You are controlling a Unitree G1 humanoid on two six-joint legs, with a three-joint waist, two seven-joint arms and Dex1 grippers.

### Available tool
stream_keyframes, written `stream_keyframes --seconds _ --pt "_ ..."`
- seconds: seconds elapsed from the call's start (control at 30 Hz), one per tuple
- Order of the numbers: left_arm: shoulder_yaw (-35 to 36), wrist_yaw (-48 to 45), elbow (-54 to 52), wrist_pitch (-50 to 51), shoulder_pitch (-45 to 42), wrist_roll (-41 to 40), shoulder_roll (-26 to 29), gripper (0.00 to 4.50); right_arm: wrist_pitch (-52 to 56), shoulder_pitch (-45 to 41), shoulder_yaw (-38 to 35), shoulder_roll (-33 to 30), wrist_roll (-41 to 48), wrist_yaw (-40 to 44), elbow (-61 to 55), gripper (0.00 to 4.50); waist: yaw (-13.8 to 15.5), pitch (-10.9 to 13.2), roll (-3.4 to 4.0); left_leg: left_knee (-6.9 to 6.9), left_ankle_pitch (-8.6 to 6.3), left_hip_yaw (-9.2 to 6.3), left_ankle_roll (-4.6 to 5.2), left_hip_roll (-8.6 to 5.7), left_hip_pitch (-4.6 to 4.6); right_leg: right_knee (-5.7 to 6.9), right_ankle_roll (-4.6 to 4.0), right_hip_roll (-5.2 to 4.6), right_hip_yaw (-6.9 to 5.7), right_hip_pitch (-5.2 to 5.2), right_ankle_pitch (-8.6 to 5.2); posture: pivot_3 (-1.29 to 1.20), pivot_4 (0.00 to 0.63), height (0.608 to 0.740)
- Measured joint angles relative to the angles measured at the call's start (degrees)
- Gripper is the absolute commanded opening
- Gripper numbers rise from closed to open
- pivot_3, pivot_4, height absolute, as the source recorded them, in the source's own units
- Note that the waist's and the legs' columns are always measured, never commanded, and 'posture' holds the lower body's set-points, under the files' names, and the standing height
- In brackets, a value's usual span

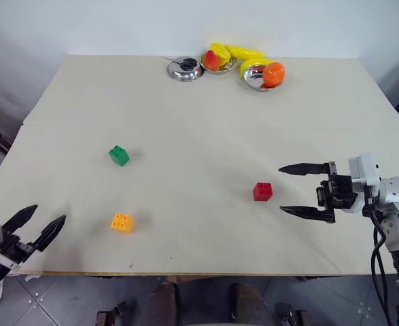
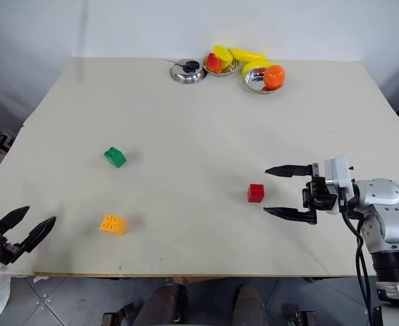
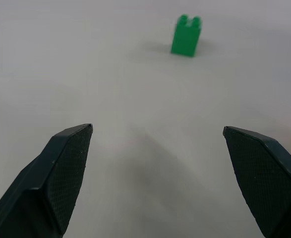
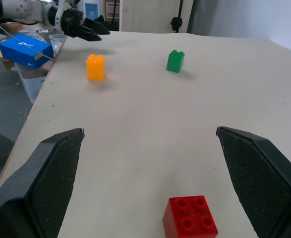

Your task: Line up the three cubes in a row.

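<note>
**Clerk:** Beside the red cube (image 1: 262, 191), on its right, item one: right gripper (image 1: 306, 190), pointing level at that cube, fingers spread wide, holding nothing, a small gap short of it. Probable reason for the pose: the red cube lies in line with the gap between the fingers, so a straight advance would bracket it.

**Checker:** And the other two cubes, taken from the red one?

**Clerk:** Item two: green cube (image 1: 119, 155), well to the left of the red cube and somewhat farther up the table (image 1: 185, 115). Item three: orange-yellow cube (image 1: 122, 222), also well to the left of the red cube, a little nearer the front edge. All three sit upright, studs up, well apart; no row formed yet.

**Checker:** Left side?

**Clerk:** Item four: left gripper (image 1: 43, 224), far left of the red cube, at the table's front-left corner, fingers apart, empty. The left wrist view looks toward the green cube, well ahead of the fingers.

**Checker:** Room to work?

**Clerk:** Bare tabletop between the red cube and the other two, enough for a row. Steel bowls (image 1: 185, 70) of fruit (image 1: 272, 73) stand far behind the red cube at the back edge, out of the way. The orange-yellow cube is closest to the front edge; a careless push there risks sending it off.
</note>
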Motion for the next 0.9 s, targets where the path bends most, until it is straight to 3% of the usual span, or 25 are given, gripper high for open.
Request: stream_keyframes --seconds 0.27,0.4,0.53,0.67,0.77,0.9 --pt "-8.87 6.57 -0.64 4.27 -11.43 4.80 0.32 4.50 1.73 2.43 -3.23 -0.01 -0.62 -1.23 -2.53 4.48 -0.36 -0.01 -0.02 -0.04 0.00 0.08 0.00 0.00 0.00 0.16 0.00 0.03 0.00 -0.01 0.01 0.00 0.150 0.740" --pt "-16.78 9.87 8.66 4.95 -24.21 10.86 -1.09 4.50 2.57 4.46 -3.99 0.81 -1.23 -3.08 -4.66 4.48 0.20 -0.01 -0.03 0.10 0.05 0.06 -0.01 0.01 -0.01 0.20 0.05 0.07 -0.01 0.03 0.03 0.00 0.150 0.740" --pt "-19.64 15.79 21.45 2.77 -36.53 15.38 -3.86 4.50 4.30 4.30 -3.56 1.63 -1.46 -4.78 -7.62 4.48 -0.03 -0.01 -0.08 0.13 0.03 0.05 0.01 0.01 -0.03 0.23 0.06 0.08 -0.02 0.01 0.04 0.00 0.150 0.740" --pt "-21.55 14.10 26.48 0.21 -40.02 16.88 -3.95 4.50 5.59 4.73 -3.72 1.86 -1.39 -6.02 -9.89 4.48 -0.92 -0.02 -0.09 -0.04 0.00 0.21 0.02 0.01 0.02 0.10 0.06 0.07 -0.04 -0.05 0.04 0.00 0.150 0.740" --pt "-22.32 12.58 29.06 -0.65 -40.36 17.49 -3.95 3.91 6.14 5.15 -3.79 2.09 -1.39 -6.79 -10.53 4.50 -1.25 0.00 -0.11 -0.05 0.00 0.21 0.02 0.01 0.01 0.08 0.06 0.07 -0.06 -0.05 0.04 0.00 0.150 0.740" --pt "-22.02 12.59 31.55 -1.97 -41.74 17.85 -3.32 2.74 6.14 5.46 -3.86 2.34 -1.40 -7.39 -10.75 4.50 -1.25 0.00 -0.11 0.00 0.01 0.21 0.02 0.03 0.01 0.12 0.07 0.07 -0.05 -0.05 0.05 0.00 0.150 0.740"
